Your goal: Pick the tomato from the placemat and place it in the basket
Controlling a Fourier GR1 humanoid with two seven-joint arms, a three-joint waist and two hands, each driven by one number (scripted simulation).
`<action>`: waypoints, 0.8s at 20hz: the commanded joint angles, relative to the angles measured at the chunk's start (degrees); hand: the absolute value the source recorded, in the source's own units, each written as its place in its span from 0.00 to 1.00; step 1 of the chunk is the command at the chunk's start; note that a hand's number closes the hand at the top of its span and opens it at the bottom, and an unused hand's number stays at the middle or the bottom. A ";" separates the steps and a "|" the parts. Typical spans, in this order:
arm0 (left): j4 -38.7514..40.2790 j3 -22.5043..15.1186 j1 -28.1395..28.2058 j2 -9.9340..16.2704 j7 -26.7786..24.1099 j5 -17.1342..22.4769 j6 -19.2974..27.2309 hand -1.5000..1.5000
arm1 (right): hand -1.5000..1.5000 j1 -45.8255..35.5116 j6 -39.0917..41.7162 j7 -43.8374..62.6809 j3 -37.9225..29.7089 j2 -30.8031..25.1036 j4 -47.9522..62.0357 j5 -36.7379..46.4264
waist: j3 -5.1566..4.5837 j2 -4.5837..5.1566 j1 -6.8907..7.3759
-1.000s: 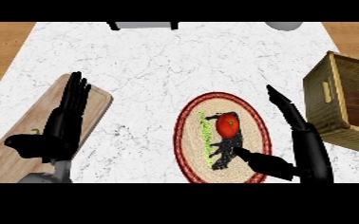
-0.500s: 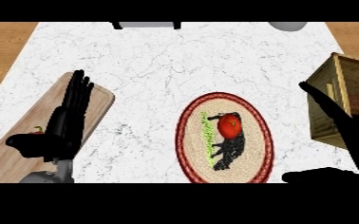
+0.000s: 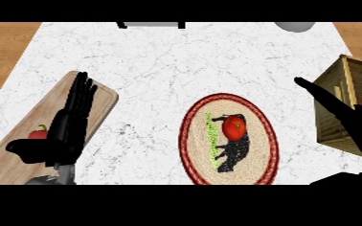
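A red tomato (image 3: 234,127) lies on the oval placemat (image 3: 263,124), which has a red rim and a dark animal picture. The wooden basket (image 3: 339,117) stands at the right edge, partly cut off. My right hand (image 3: 331,103) is open, fingers straight, to the right of the placemat and in front of the basket, apart from the tomato. Over the wooden cutting board (image 3: 102,103) at the lower left rests my left hand (image 3: 67,127), open with fingers pointing up and holding nothing.
A small red pepper (image 3: 37,134) lies on the cutting board, partly behind the left hand. A grey round object (image 3: 295,26) and a dark-edged fixture (image 3: 150,25) sit at the counter's far edge. White marble counter (image 3: 176,62) spreads between them.
My right hand has moved away from the tomato, to the right toward the basket and partly out of view. The tomato stays on the placemat. The left hand has not moved.
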 commanded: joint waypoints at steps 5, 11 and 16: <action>-1.88 0.16 2.29 -1.32 -0.12 -1.14 -1.42 0.50 | 0.00 -5.06 4.65 1.48 3.04 2.63 10.79 5.84 | 0.07 0.10 0.39; -1.25 2.05 0.94 -3.19 0.51 -2.41 -2.50 0.50 | 0.00 1.89 4.00 -5.85 4.47 9.52 13.09 13.27 | 0.09 0.06 -0.18; -1.02 5.89 0.98 -2.43 0.92 -1.80 -5.38 0.50 | 0.00 3.41 2.79 -2.06 8.88 17.00 8.74 19.63 | 0.08 0.02 -0.21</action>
